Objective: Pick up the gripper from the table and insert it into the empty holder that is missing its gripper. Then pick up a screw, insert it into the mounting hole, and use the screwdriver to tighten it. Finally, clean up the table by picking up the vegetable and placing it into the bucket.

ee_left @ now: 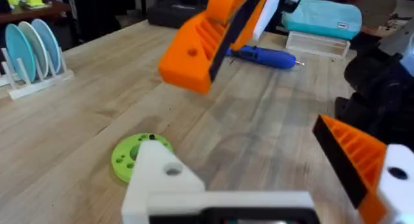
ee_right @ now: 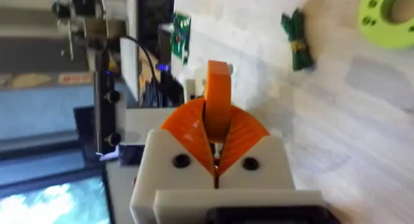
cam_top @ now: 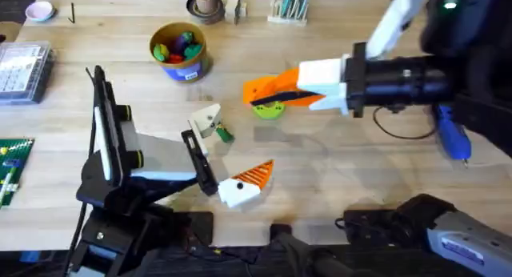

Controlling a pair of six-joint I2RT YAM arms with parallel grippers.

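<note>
Overhead view: the right gripper (cam_top: 260,91) is clamped on the orange gripper (ee_right: 217,98), carried above the lime-green disc (cam_top: 269,110), while the left gripper (cam_top: 214,149), fingers spread and empty, presents the all-white holder (cam_top: 206,118). A skewed approach could jam the wedge against the holder

The overhead camera looks down and forward on the bench (cam_top: 336,161) from above the arm bases. The left wrist camera sits low, back from the lime-green disc (ee_left: 133,155), facing the screwdriver (ee_left: 264,57) beyond it. The right wrist camera looks along the bench toward that same disc (ee_right: 389,17).
</note>
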